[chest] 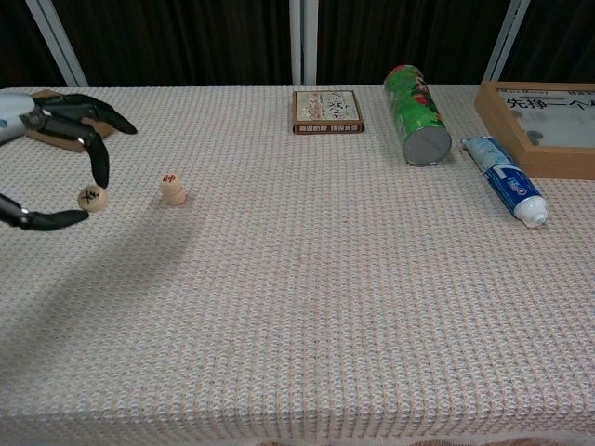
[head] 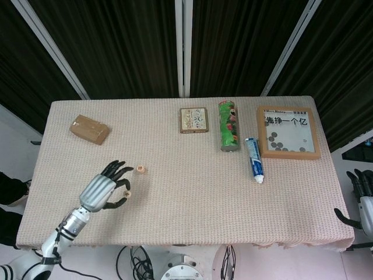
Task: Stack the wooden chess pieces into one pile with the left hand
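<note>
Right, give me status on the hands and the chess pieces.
Left hand pinching one chess piece, lifted off the cloth. Two more stacked on the table, beside it. Right hand off the table edge, idle. Nothing between them.

3 round wooden chess pieces — one [chest: 92,196] pinched aloft, one stacked pile [chest: 172,188] on the cloth.
</note>
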`<state>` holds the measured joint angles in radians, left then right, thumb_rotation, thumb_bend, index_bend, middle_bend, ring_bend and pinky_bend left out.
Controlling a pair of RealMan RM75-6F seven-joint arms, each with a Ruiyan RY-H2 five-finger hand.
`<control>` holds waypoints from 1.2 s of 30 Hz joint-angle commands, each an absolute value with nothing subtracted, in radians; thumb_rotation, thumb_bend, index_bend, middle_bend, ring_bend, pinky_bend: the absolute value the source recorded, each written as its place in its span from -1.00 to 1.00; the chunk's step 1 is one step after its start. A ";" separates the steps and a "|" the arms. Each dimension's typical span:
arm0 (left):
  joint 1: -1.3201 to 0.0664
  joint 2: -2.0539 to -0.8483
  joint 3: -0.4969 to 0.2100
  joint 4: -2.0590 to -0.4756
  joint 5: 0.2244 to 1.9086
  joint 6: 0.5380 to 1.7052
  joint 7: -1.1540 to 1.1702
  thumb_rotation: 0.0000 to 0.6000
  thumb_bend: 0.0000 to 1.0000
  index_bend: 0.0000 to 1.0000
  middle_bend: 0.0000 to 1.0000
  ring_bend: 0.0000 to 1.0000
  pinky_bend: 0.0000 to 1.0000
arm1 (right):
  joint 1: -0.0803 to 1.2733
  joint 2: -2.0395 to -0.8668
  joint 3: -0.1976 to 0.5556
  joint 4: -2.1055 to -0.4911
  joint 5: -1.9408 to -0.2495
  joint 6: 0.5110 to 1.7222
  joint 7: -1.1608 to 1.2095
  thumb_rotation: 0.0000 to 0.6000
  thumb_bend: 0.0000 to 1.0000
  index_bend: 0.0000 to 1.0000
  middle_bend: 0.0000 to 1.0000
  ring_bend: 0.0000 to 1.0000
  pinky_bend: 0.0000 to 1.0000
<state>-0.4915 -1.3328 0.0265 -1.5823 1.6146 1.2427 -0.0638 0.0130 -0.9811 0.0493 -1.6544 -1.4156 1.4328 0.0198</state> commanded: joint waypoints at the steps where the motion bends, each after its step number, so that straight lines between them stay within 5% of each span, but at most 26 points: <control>1: -0.528 -1.304 -0.026 -1.603 1.558 1.190 -0.093 1.00 -0.43 -0.01 -0.73 -1.00 -1.00 | 0.017 -0.985 0.050 -1.650 -1.413 1.426 0.020 0.84 -0.66 -1.00 -1.00 -1.00 -1.00; 13: -0.664 -1.399 -0.116 -1.431 1.393 0.945 -0.164 1.00 -0.43 0.00 -0.72 -1.00 -1.00 | 0.034 -0.996 0.045 -1.655 -1.450 1.420 0.018 0.89 -0.65 -1.00 -1.00 -1.00 -1.00; 36: -0.709 -1.485 -0.128 -1.294 1.334 0.852 -0.219 1.00 -0.43 -0.02 -0.72 -1.00 -1.00 | 0.032 -1.006 0.041 -1.641 -1.441 1.419 0.024 0.89 -0.65 -1.00 -1.00 -1.00 -1.00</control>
